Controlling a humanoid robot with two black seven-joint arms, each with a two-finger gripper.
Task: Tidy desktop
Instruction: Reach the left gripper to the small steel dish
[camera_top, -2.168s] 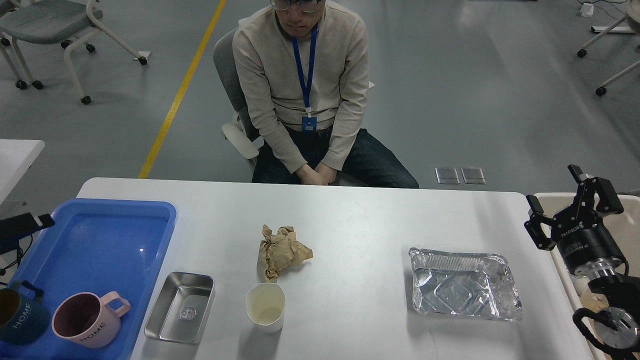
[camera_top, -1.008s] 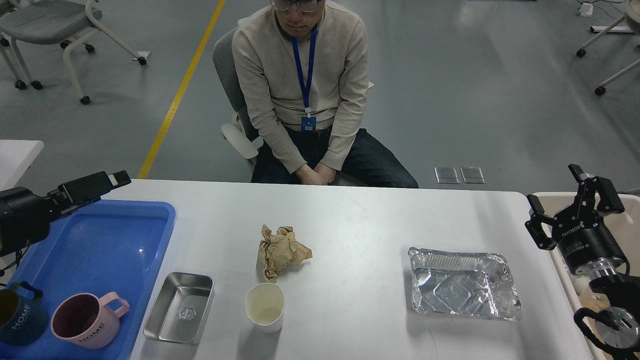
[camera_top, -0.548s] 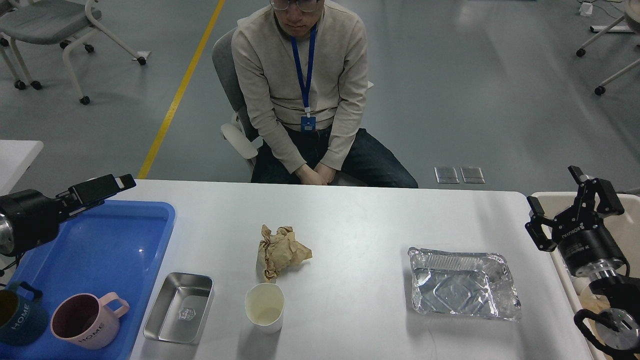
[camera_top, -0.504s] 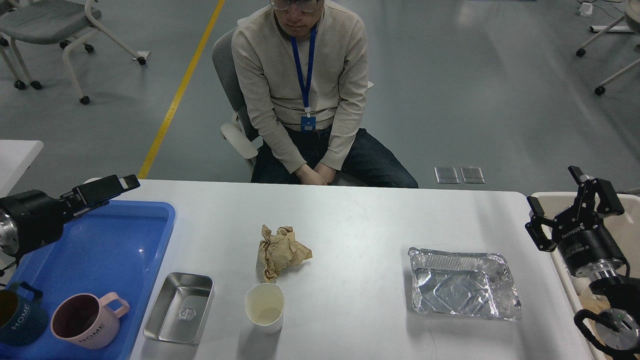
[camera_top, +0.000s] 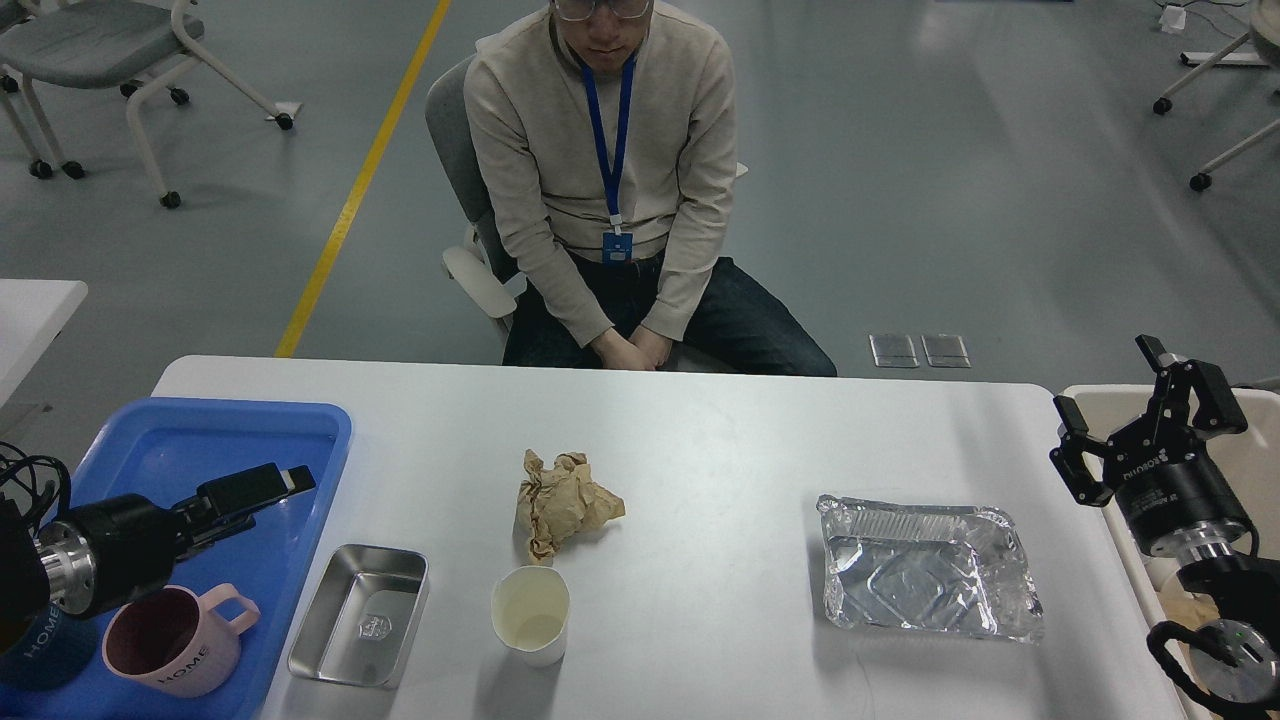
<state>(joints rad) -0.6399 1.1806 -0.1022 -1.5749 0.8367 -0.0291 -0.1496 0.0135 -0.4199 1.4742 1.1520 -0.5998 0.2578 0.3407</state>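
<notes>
Head view: the desktop (camera_top: 700, 450) fills the lower half of the picture, its near edge cut off by the frame. Compared with half a second ago, the left gripper (camera_top: 262, 490) is seen lower and nearer, over the blue tray (camera_top: 300, 440) instead of at the tray's far left corner; its fingers are seen side-on, so it cannot be told whether they are apart or together. The right gripper (camera_top: 1150, 400) is unchanged, held with fingers spread apart and empty above the beige bin (camera_top: 1095, 400) at the right edge. On the white surface are laid a crumpled brown paper (camera_top: 565, 502), a paper cup (camera_top: 530, 614) just in front of it, a steel dish (camera_top: 360, 614) beside the tray, and a foil container (camera_top: 928, 568) well to the right. A pink mug (camera_top: 175, 640) stands in the tray; a dark blue mug (camera_top: 40, 650) is largely hidden behind the left arm. Beyond the table a seated person (camera_top: 610, 190) is seen on a grey floor, head cut off at the top.
</notes>
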